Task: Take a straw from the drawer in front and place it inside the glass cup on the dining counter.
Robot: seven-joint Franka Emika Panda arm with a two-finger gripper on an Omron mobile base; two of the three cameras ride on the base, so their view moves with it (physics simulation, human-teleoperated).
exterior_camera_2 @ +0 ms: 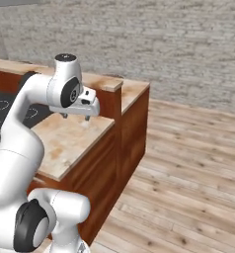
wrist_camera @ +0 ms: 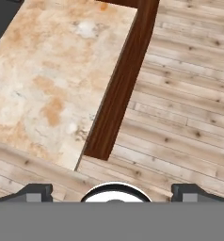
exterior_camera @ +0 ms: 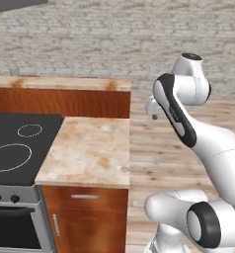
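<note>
Left base view first: at the far left I have the black cooktop [exterior_camera: 20, 143] with its white ring outlines, and under it the grey oven [exterior_camera: 13, 222] with its knobs. Next to the right comes the small squarish marbled top [exterior_camera: 87, 153], beige with rust blotches, and below its front edge sits the drawer [exterior_camera: 85, 197], reddish-brown wood with a slim silver bar handle; it is pushed in flush, so I cannot see anything inside it and cannot tell where the straw lies. Behind, the dining counter [exterior_camera: 60, 83] runs along on its wooden base, a higher step than the small top. Right of the cabinet is pale plank floor [exterior_camera: 154, 163], and the gripper [exterior_camera: 152, 109] hangs over that floor just off the small top's right edge. In the hand view its two dark fingertips [wrist_camera: 36, 192] stand far apart at the bottom corners, jaws spread wide with nothing between them.
</note>
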